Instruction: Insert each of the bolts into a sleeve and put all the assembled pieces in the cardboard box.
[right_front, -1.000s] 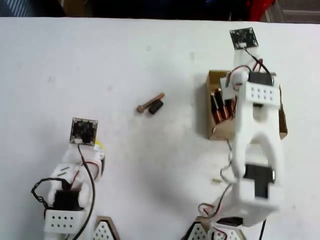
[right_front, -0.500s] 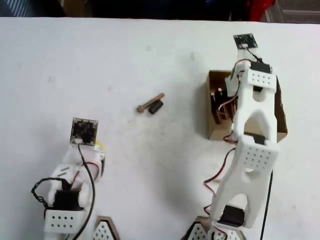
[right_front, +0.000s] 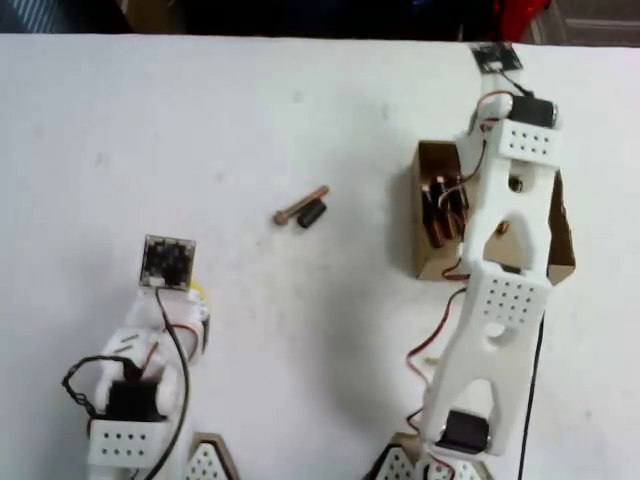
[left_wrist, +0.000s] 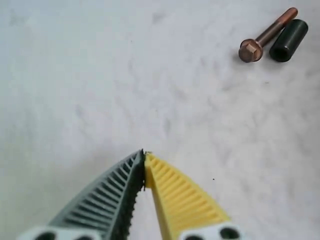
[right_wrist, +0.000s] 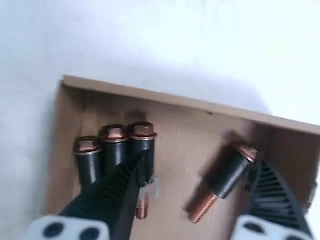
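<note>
Closest to me, the left gripper (left_wrist: 144, 155) sits low over the table (right_front: 250, 120) with its grey and yellow fingers pressed together at the tips and nothing between them. Ahead of it, well apart, the loose bolt (left_wrist: 267, 35) lies flat on the table with the bare black sleeve (left_wrist: 288, 33) just beside its shank, the two nearly parallel. The bolt is not in the sleeve.

Farther out on my right side, the right arm is stretched over the cardboard box (right_front: 432, 160). The right gripper (right_wrist: 200, 162) hangs above the box's inside with its fingers spread wide, gripping nothing. Between those fingers an assembled piece (right_wrist: 227, 177), a copper bolt through a black sleeve, lies slanted on the box floor, close to one finger. I cannot tell from here whether it touches that finger. Three more assembled pieces (right_wrist: 115, 150) lie side by side against the box's other end, heads lined up.
</note>
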